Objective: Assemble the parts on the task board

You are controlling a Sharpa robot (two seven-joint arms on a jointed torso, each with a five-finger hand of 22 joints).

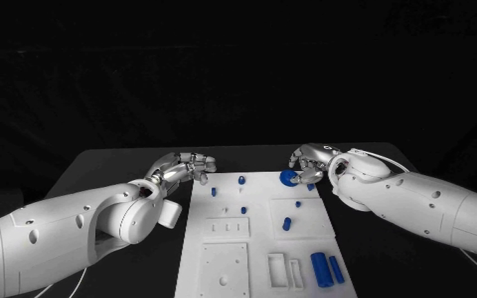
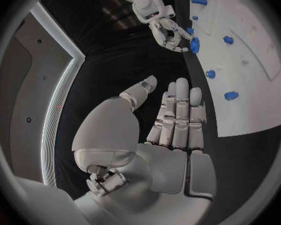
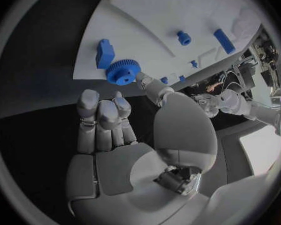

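black table (image 1: 119,163), white task board (image 1: 260,243)

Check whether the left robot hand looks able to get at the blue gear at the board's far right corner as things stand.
Probably not freely. The right robot hand is already at the blue gear, thumb tip against it, crowding that corner. The left robot hand, open, hovers off the task board's opposite edge.

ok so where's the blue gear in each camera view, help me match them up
Head view: blue gear at the task board's far right corner, against the right hand.
Left wrist view: gear at the right hand's fingertips.
Right wrist view: gear at the board's edge.
Shared landmark: the right hand.
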